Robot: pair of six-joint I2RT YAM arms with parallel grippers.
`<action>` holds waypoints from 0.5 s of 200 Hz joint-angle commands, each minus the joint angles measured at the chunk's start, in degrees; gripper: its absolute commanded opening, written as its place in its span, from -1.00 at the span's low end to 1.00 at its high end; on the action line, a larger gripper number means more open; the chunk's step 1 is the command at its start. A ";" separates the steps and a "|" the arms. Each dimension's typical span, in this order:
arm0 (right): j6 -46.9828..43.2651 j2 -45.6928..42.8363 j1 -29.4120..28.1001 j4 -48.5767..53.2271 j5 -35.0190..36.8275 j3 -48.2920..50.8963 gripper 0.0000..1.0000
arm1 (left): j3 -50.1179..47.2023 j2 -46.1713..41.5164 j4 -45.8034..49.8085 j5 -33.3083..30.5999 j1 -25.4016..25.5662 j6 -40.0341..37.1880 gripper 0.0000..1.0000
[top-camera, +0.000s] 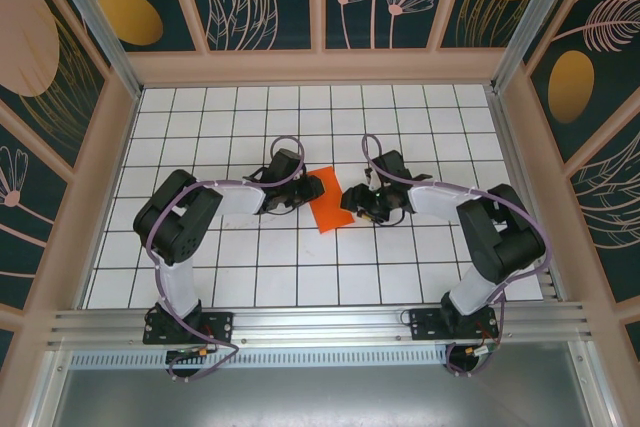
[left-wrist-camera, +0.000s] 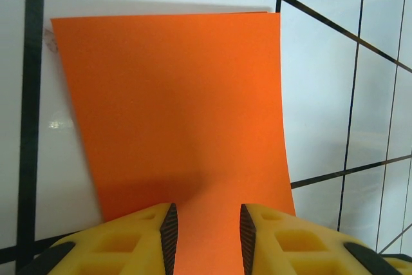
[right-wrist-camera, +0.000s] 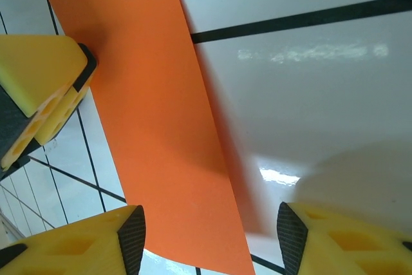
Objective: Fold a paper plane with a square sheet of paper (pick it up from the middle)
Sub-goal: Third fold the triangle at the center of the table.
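Observation:
The orange sheet of paper [top-camera: 327, 201] lies on the white grid table between both grippers, doubled over into a narrower rectangle. In the left wrist view the paper [left-wrist-camera: 174, 107] spreads flat ahead, and its near end runs between the fingers of my left gripper [left-wrist-camera: 208, 239], which is open with the pads apart. My right gripper [right-wrist-camera: 211, 239] is wide open over the paper's [right-wrist-camera: 154, 114] right edge, which lifts slightly off the tiles. The left gripper's yellow finger [right-wrist-camera: 40, 88] rests at the paper's far edge. From above, the left gripper [top-camera: 303, 190] and the right gripper [top-camera: 350, 202] flank the sheet.
The white tiled table [top-camera: 330, 277] has wood-framed walls on three sides and an aluminium rail [top-camera: 320, 325] at the near edge. Both arms bend inward towards the middle of the table.

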State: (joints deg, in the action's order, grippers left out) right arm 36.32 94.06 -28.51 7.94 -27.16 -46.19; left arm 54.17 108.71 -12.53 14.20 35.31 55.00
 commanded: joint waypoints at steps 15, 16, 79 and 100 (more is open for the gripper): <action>-0.58 1.10 -0.93 0.65 -3.95 0.49 0.13 | 0.76 1.76 2.95 -1.35 0.02 1.09 -0.30; -0.56 1.11 -0.93 0.62 -4.08 0.53 0.13 | 0.76 1.81 2.95 -1.36 -0.02 1.08 -0.30; 4.71 -2.21 -0.34 -2.63 -6.40 2.36 -0.10 | 1.01 1.73 4.16 -1.80 -0.02 0.81 -0.30; 6.82 -4.06 0.14 -3.39 -6.05 2.94 -0.21 | 1.02 1.61 4.25 -1.79 -0.01 0.64 -0.30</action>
State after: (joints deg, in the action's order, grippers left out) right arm 39.66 93.47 -28.97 6.37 -32.88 -44.14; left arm 54.63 108.73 -11.68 13.45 35.31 55.42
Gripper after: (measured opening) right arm 0.418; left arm 0.350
